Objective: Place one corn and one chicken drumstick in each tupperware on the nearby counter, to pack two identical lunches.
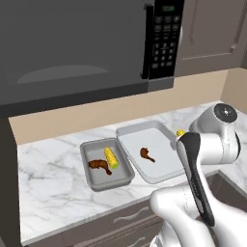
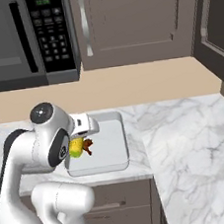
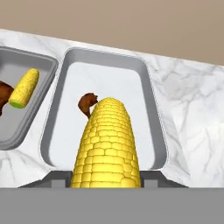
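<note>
My gripper [image 3: 106, 178] is shut on a yellow corn [image 3: 107, 146] and holds it just above the near part of the larger pale tupperware [image 3: 148, 87]. A brown chicken drumstick [image 3: 87, 104] lies in that tray, behind the held corn. The smaller grey tupperware [image 1: 91, 181] stands to its left on the counter [image 1: 48, 169] and holds a corn [image 1: 111, 157] and a drumstick [image 1: 100, 165]. In the right base view the held corn [image 2: 76, 147] hangs under the hand, over the left side of the pale tray [image 2: 109, 156]. The arm hides most of the gripper in the left base view.
A dark microwave [image 1: 72, 43] hangs over the counter, with wall cabinets [image 2: 133, 22] to its right. Grey drawer fronts [image 1: 130, 217] run under the counter edge. The marble worktop [image 2: 186, 134] continues to the right of the trays.
</note>
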Motion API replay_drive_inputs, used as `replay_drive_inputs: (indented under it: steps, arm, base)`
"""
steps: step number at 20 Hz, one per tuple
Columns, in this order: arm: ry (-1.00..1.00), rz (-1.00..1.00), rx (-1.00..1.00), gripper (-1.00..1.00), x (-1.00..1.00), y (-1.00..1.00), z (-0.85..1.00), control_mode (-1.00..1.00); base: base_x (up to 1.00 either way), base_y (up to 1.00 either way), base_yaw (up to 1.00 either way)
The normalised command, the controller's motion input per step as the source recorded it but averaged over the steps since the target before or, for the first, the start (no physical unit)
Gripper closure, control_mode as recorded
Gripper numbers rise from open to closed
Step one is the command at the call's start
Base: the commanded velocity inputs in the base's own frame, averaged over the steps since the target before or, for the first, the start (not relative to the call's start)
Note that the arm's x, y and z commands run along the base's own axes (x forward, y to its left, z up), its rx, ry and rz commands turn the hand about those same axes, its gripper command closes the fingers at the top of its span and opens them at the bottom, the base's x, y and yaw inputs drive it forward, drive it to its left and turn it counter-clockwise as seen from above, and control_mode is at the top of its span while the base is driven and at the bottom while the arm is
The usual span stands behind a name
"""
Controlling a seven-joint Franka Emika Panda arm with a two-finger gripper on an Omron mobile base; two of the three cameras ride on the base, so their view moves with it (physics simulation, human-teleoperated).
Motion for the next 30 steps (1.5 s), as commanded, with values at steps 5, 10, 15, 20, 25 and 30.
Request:
replay_drive_inputs:
  steps: [5,10,15,20,25,30]
  arm:
    - [0.05,0.05,0.00,1.00,0.67,-0.01,-0.50,-1.00]
    - [0.15,0.02,0.00,1.00,0.63,-0.07,-0.39,-1.00]
    - [0.13,0.03,0.00,1.00,0.48,-0.15,-0.26,-1.00]
    - [0.05,0.04,0.00,1.00,0.43,-0.13,-0.25,-1.00]
    - [0.00,0.01,0.00,1.00,0.39,0.00,-0.33,-1.00]
    - [0.00,0.00,0.00,1.00,0.42,0.00,-0.38,-1.00]
  base:
    - [0.00,0.00,0.00]
    - [0.00,0.00,0.00]
    - [0.00,0.00,0.00]
    - [0.00,0.00,0.00]
    - [0.00,0.00,0.00]
    - [0.00,0.00,0.00]
